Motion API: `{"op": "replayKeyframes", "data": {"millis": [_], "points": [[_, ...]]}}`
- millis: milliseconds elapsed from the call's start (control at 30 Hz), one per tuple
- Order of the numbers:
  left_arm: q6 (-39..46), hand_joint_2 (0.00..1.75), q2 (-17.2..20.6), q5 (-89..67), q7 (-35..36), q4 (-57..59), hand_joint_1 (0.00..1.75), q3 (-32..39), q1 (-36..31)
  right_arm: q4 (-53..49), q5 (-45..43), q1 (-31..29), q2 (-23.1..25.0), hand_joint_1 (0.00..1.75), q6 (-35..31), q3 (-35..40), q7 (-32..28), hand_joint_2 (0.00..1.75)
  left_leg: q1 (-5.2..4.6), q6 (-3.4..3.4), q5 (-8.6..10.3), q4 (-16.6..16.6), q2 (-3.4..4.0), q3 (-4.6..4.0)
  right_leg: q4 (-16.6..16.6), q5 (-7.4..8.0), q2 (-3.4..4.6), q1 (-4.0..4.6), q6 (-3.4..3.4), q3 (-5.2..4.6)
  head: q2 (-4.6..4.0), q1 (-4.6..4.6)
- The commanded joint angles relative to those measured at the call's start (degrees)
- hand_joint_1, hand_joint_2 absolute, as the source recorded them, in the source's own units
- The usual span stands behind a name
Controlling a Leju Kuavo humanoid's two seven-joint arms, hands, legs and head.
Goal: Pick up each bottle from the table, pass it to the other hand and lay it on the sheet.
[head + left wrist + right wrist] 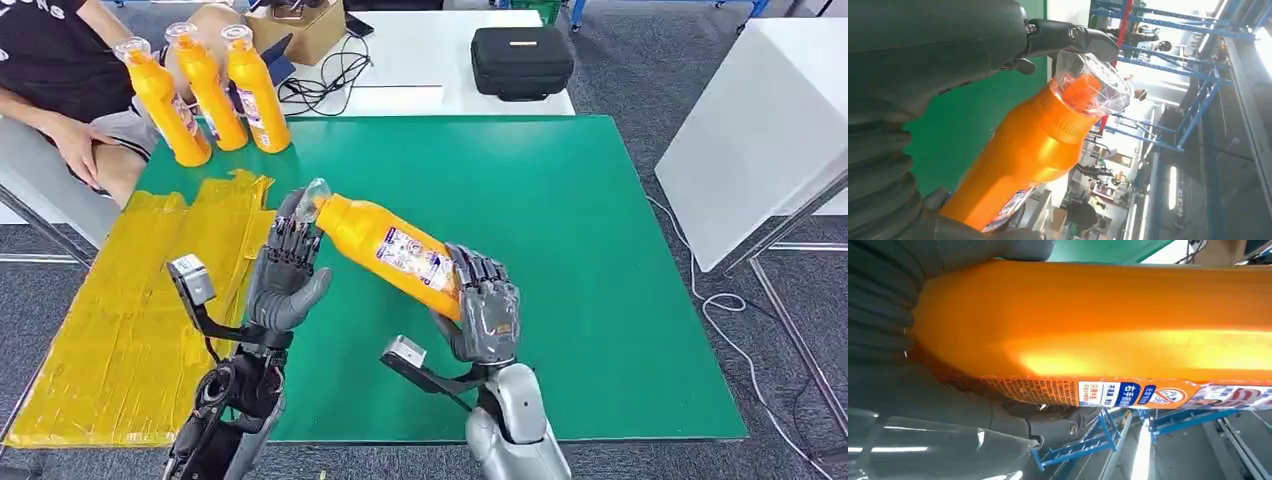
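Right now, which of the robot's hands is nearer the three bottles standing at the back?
Left. The left hand is at the held bottle's cap end, closer to the three bottles; the right hand grips its base, farther away.

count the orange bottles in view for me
4. Three stand in a row at the green table's far left corner. One is tilted in mid-air, gripped by the right hand, cap at the left hand.

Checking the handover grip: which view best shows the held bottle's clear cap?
Left wrist view: the clear cap is close and sharp, a left hand fingertip touching it. Head view shows the cap small, at the left hand. Right wrist view shows the bottle body, gripped by the right hand.
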Motion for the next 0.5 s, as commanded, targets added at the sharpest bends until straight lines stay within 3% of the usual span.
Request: {"op": "replayKeyframes", "data": {"millis": [33, 233, 367, 500], "points": [[-0.6, 1.75, -0.8, 7.3, 2.5, 3.2, 0.0, 3.7, 0.1, 2.6, -0.7, -4.1, 0.0, 1.75, 0.2, 8.4, -2.3, 1.75, 0.01, -0.05, -0.11, 0.0, 0.21, 0.19, 0.0, -0.04, 0.13, 0.01, 0.06, 0.14, 0.0, 0.0], [-1.0, 1.75, -0.3, 11.8, 3.1, 3.0, 0.0, 9.4, 0.8, -0.7, -2.5, -3.5, 0.0, 1.75, 0.2, 5.3, -2.7, 1.75, 0.07, -0.07, -0.09, 0.0, 0.14, 0.23, -0.1, -0.06, 0.03, 0.06, 0.04, 0.17, 0.0, -0.02], [-0.6, 1.75, -0.9, 12.6, 2.8, 1.8, 0.0, 16.1, 2.5, -15.4, -10.6, -0.8, 0.0, 1.75, 0.2, -9.5, -4.7, 1.75, -0.01, -0.01, -0.03, 0.0, 0.02, 0.04, 0.0, -0.03, -0.06, -0.02, 0.05, -0.01, 0.0, 0.02], [-1.1, 1.75, -0.8, 12.2, 3.3, 2.3, 0.0, 17.7, 2.5, -19.0, -13.5, 0.5, 0.0, 1.75, 0.2, -16.7, -7.9, 1.75, 0.02, -0.02, -0.06, 0.0, -0.06, 0.15, -0.1, -0.06, -0.17, 0.0, 0.08, 0.16, 0.0, 0.04]]}}
